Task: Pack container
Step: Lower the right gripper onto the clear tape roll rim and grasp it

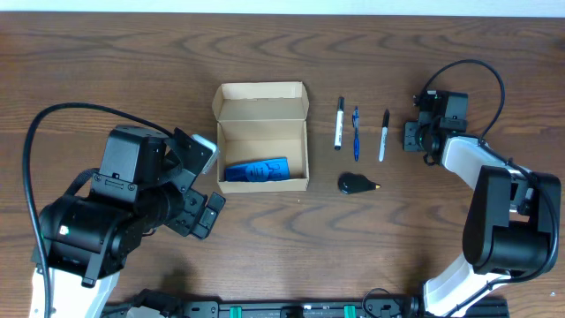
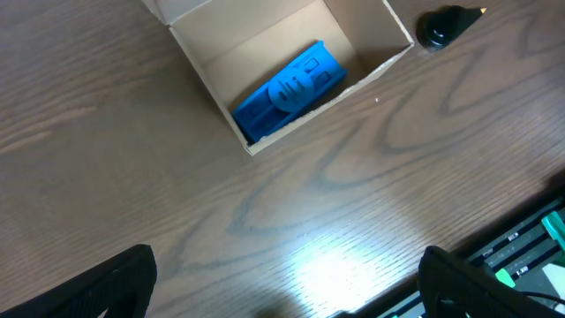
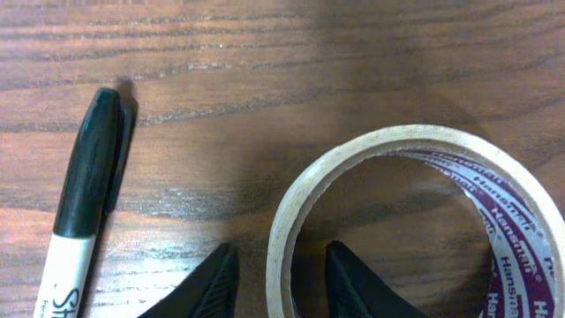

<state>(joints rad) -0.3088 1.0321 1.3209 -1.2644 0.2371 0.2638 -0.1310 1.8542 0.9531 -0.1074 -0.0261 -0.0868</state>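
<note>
The container, an open tan cardboard box (image 1: 262,99) with its lid flap folded back, sits at the table's middle and holds a blue flat item (image 1: 256,170). Both show in the left wrist view: the box (image 2: 212,66) and the blue item (image 2: 287,88). My left gripper (image 2: 287,283) is open and empty, above bare table just off the front left corner of the box. My right gripper (image 3: 281,283) is open, with one finger inside and one outside the wall of a tape roll (image 3: 296,199) lying flat on the table. Small gaps show on both sides of the wall.
Right of the box lie a black-capped white marker (image 1: 339,123), a blue pen (image 1: 356,132) and a second marker (image 1: 384,134), which also shows in the right wrist view (image 3: 84,203). A black teardrop-shaped object (image 1: 356,183) lies below them. The table's front edge is near the left gripper.
</note>
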